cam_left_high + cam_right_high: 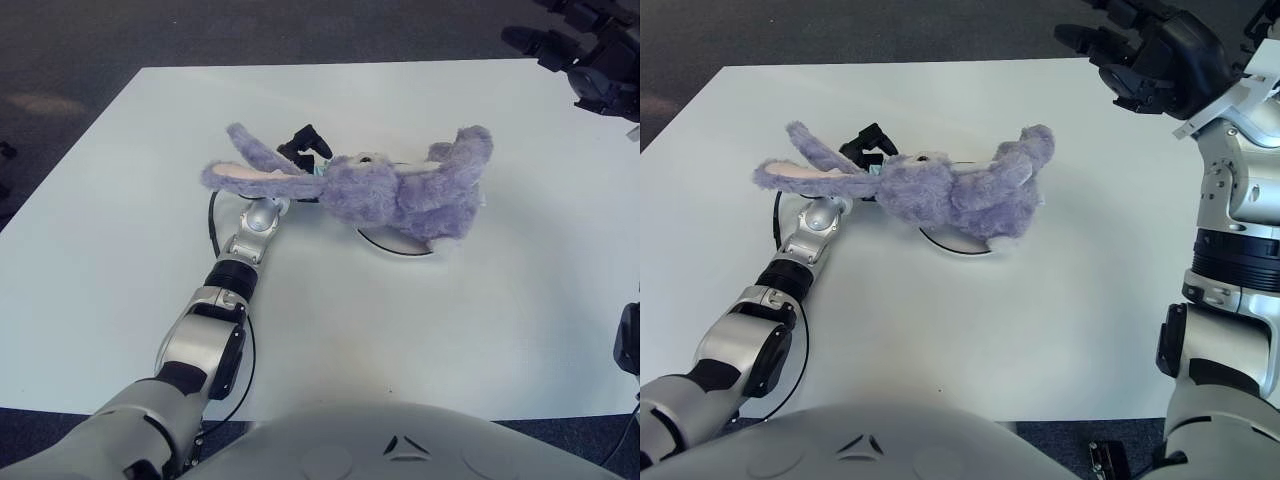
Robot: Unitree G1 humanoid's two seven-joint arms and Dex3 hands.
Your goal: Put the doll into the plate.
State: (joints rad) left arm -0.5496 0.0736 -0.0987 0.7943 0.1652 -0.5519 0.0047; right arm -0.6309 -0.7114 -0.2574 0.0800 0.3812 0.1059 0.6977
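Doll point(390, 190), a purple plush rabbit, lies across the white plate point(400, 247), its ears hanging past the plate's left rim. Your left hand point(300, 150) sits under the head at that rim, dark fingers point(308, 137) curled against the plush. Let go slowly and draw away low so the ears don't drag. Right hand point(1140, 50) is raised far right of the plate, fingers spread, holding nothing.

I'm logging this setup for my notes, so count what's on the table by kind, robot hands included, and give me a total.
Purple plush doll: 1, lying across the plate
White plate: 1, mostly hidden under the doll
Robot hands: 2, left hand at the doll's ears, right hand raised above the table's far right corner
Total: 4
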